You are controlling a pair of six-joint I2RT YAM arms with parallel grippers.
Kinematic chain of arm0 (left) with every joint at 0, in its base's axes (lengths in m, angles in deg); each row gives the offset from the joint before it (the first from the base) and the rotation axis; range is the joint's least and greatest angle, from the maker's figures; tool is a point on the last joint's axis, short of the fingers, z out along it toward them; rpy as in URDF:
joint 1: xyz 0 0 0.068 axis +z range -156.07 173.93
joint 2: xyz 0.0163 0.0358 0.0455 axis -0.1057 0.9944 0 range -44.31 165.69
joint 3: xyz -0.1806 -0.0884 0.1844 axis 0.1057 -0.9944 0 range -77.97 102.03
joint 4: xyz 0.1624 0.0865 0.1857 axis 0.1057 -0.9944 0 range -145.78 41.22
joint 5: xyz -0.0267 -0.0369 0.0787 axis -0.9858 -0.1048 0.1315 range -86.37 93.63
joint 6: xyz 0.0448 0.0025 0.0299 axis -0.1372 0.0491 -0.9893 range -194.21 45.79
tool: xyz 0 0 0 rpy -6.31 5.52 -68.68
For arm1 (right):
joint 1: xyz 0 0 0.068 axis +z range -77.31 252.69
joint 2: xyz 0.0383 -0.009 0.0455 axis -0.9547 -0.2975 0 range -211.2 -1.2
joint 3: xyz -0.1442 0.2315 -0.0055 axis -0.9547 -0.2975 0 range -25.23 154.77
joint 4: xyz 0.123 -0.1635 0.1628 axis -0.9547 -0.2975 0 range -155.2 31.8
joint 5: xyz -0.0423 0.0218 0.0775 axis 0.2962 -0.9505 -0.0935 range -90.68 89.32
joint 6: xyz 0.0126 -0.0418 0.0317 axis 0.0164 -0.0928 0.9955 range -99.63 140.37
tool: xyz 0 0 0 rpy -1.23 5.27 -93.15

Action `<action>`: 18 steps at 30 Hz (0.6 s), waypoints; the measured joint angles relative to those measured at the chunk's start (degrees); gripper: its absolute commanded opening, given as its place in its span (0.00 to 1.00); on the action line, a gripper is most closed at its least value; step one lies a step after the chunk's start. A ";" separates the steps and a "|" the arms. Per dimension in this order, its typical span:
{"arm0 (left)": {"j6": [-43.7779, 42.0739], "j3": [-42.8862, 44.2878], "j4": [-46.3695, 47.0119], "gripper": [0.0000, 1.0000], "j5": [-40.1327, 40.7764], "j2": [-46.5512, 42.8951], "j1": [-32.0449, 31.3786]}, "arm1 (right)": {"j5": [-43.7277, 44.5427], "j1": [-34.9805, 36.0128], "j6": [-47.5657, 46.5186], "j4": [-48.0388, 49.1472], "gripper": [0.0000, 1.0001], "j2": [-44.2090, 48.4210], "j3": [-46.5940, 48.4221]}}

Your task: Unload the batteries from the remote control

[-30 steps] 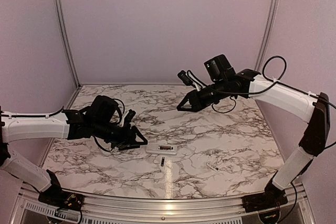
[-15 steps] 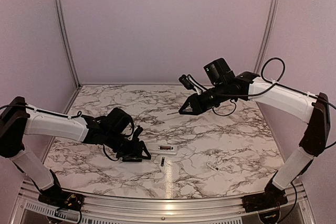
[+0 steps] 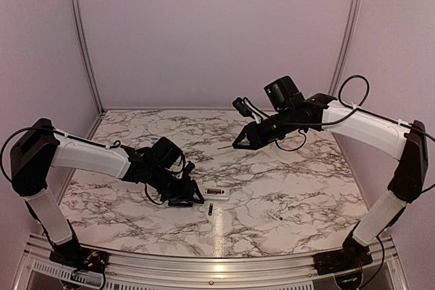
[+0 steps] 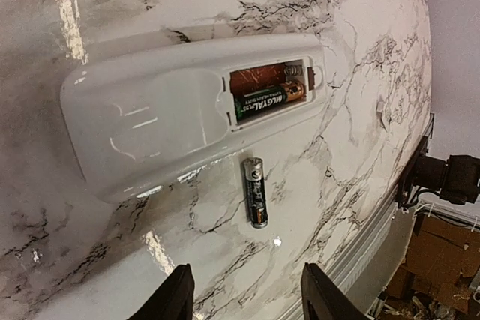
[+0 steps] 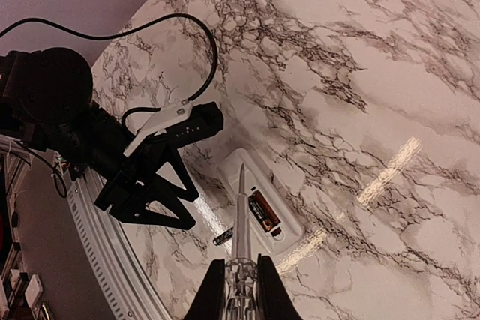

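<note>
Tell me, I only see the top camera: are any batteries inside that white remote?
Observer: Left wrist view: one battery sits in the open compartment of the remote control; the slot beside it is empty.
Operator: Where's the other one?
Observer: The second battery lies loose on the table, beside the remote but apart from it.
Operator: What's the right arm holding?
Observer: Right wrist view: the right gripper has its jaws shut on a thin pointed tool, aimed toward that compartment.

Right gripper [image 5: 240, 279] clamped on thin grey rod [image 5: 241, 207], tip in line with remote control [image 5: 259, 174]. One battery [image 5: 264, 211] seated in open recess. Second battery [image 5: 222, 238] loose on marble table [image 5: 375, 73], just beside remote.
</note>
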 measured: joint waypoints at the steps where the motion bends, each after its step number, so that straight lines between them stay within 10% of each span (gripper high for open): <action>1: -0.17 0.57 0.07 0.51 -0.02 0.72 0.00 | 0.00 0.00 0.02 -0.02 0.00 0.13 0.00; 18: -3.93 5.22 -0.59 0.48 -0.15 7.61 1.33 | 0.72 0.00 -0.39 -2.45 0.00 1.68 -0.02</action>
